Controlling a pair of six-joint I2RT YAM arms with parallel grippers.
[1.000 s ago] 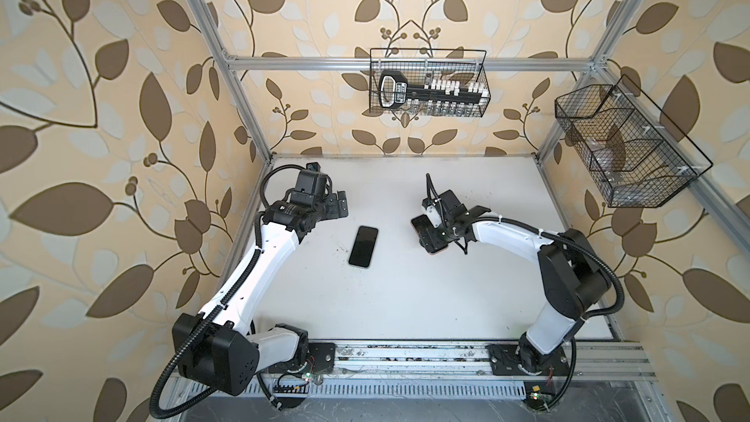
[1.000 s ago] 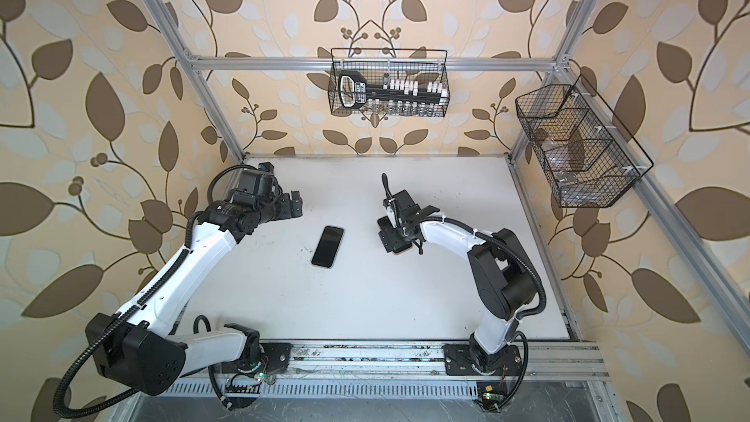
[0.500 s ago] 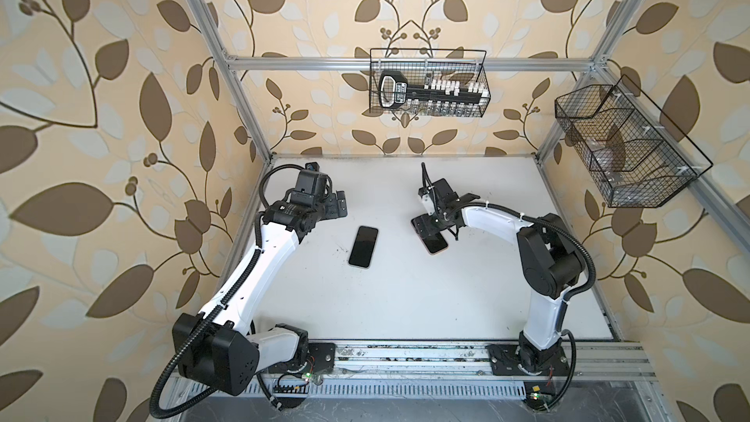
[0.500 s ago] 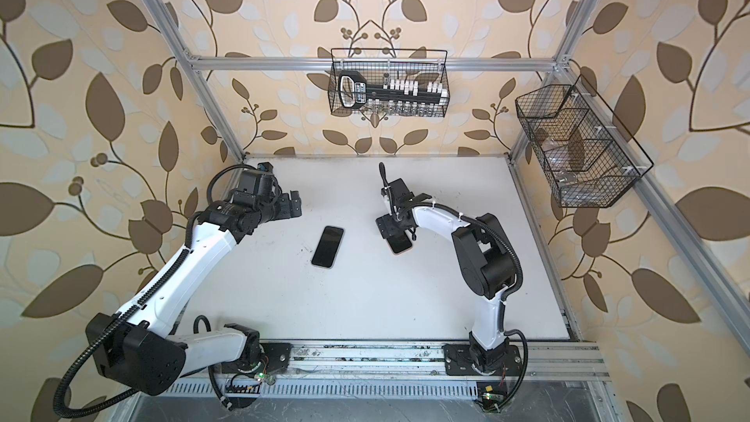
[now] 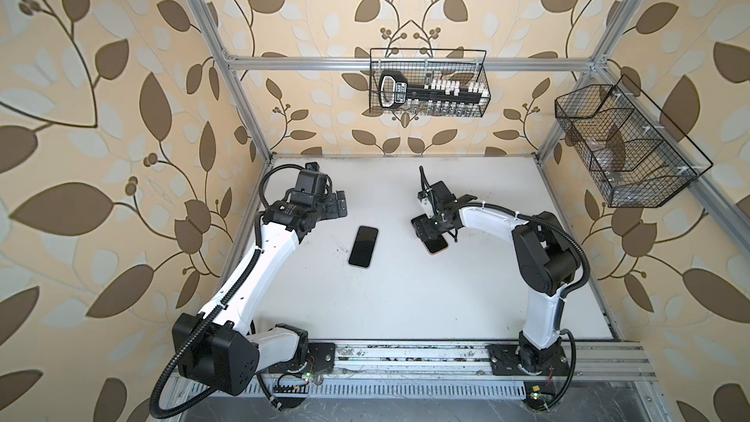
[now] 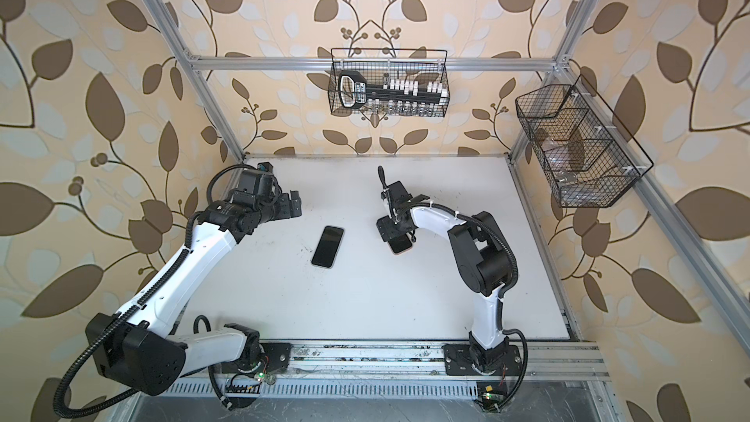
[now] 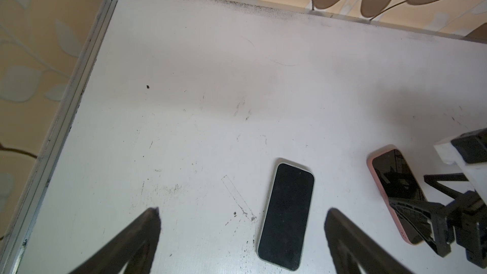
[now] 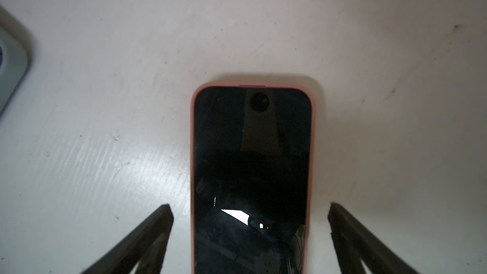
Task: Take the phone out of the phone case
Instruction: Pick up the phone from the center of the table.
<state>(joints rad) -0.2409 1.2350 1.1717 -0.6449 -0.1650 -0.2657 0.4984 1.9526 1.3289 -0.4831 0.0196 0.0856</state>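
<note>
Phone in pink case [image 8: 251, 180] lies screen-up on the white table [image 8: 105, 75], the right gripper [image 8: 249, 206] spread wide astride it; best lowered squarely onto the long edges. Left gripper [image 7: 242, 210], also spread, hovers nearby.

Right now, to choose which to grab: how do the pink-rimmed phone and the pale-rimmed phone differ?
The pink-rimmed phone wears a pink case; the pale-rimmed phone has a whitish edge. The open right gripper straddles the pink-rimmed phone; no gripper is around the pale-rimmed phone. Both lie flat, dark screens up.
</note>
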